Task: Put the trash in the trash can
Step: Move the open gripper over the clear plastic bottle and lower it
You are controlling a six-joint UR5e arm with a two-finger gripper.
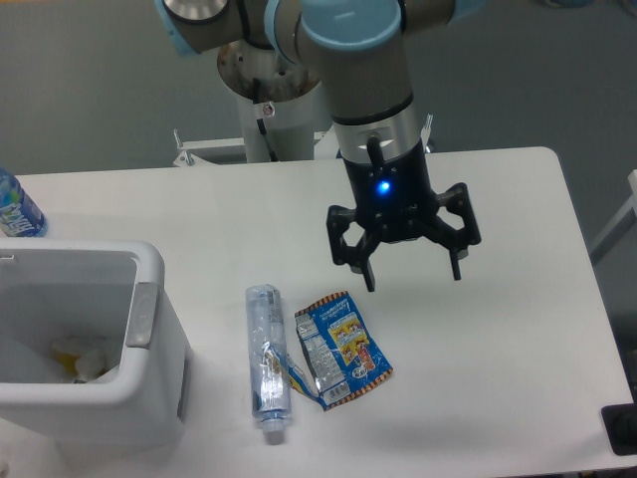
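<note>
Trash lies in two pieces on the white table (498, 199), neither yet picked up: a crushed clear bottle (267, 361) stretched out lengthwise just right of the trash can (149, 329), and a crumpled blue wrapper (341, 349) right beside the bottle, its left edge appearing to touch or overlap the plastic. The gripper (410, 272) hangs above the table, up and to the right of the wrapper, with its fingers spread wide and holding nothing. The closeness of the two pieces looks like the main hazard: a descent on the wrapper could catch the bottle too, or nudge it into rolling. The thin, flat foil may also slip out from between the fingertips. An uncrushed bottle with a blue label (18, 209) stands at the far left edge and should be left alone.
</note>
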